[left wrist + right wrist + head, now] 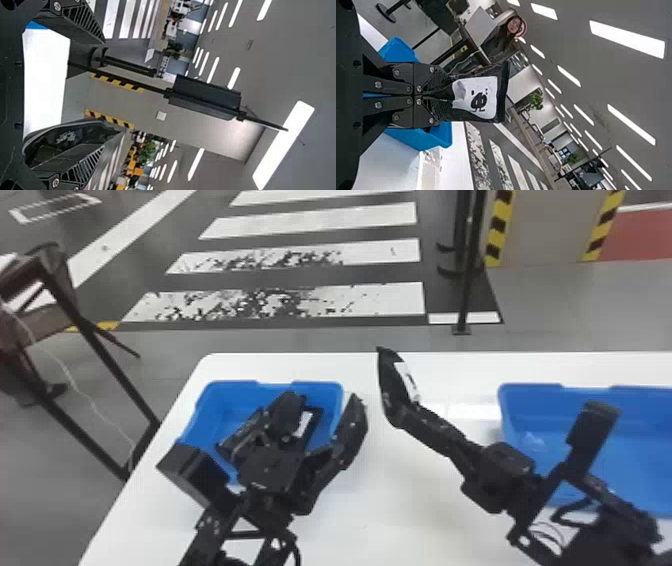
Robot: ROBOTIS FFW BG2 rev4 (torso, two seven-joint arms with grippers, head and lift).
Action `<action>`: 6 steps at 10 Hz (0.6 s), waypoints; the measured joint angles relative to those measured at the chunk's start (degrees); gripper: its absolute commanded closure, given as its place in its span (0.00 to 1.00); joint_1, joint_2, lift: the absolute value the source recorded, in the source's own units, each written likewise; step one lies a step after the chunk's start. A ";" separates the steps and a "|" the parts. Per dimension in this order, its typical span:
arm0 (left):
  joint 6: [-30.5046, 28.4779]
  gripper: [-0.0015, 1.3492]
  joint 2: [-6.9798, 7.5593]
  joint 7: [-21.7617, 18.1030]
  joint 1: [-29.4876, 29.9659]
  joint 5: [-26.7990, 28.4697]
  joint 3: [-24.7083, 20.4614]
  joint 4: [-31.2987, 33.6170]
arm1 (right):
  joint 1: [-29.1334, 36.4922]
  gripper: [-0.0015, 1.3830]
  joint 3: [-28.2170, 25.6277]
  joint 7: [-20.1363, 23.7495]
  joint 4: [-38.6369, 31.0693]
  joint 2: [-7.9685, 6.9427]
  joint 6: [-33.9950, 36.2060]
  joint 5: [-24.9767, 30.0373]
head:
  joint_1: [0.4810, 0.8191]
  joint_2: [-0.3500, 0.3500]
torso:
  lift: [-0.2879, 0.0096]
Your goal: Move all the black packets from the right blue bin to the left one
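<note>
Right tool (417, 417); packet (480, 85) between fingertips

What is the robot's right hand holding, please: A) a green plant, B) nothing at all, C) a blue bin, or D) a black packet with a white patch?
D: the right hand is closed on a black packet, its white patch in plain sight.

Bins (225, 396) on table (395, 500) — packet (394, 387) between

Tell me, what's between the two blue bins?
White table in the head view; over it, the right gripper holding a black packet, and one left gripper finger.
</note>
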State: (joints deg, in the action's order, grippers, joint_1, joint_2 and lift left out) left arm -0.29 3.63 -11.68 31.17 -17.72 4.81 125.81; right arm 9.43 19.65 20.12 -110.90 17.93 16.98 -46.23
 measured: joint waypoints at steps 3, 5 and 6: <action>-3.48 0.08 0.14 -0.28 -1.21 0.09 0.21 0.00 | -1.76 0.83 5.59 0.09 0.36 1.10 -1.11 -2.23 | 0.63 0.83 | 0.50; -3.41 0.08 0.14 -0.20 -1.06 -0.11 0.01 0.00 | -2.80 0.83 9.61 0.09 0.67 1.91 -1.33 -3.58 | 0.63 0.88 | 0.50; -3.38 0.09 0.14 -0.18 -0.97 -0.50 0.02 0.00 | -3.13 0.83 10.49 0.09 0.93 2.07 -1.33 -3.86 | 0.63 0.90 | 0.50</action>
State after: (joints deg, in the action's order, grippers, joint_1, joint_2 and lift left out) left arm -3.67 3.78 -11.86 30.20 -18.22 4.83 125.81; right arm 6.30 30.13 20.22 -109.96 20.00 15.65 -50.09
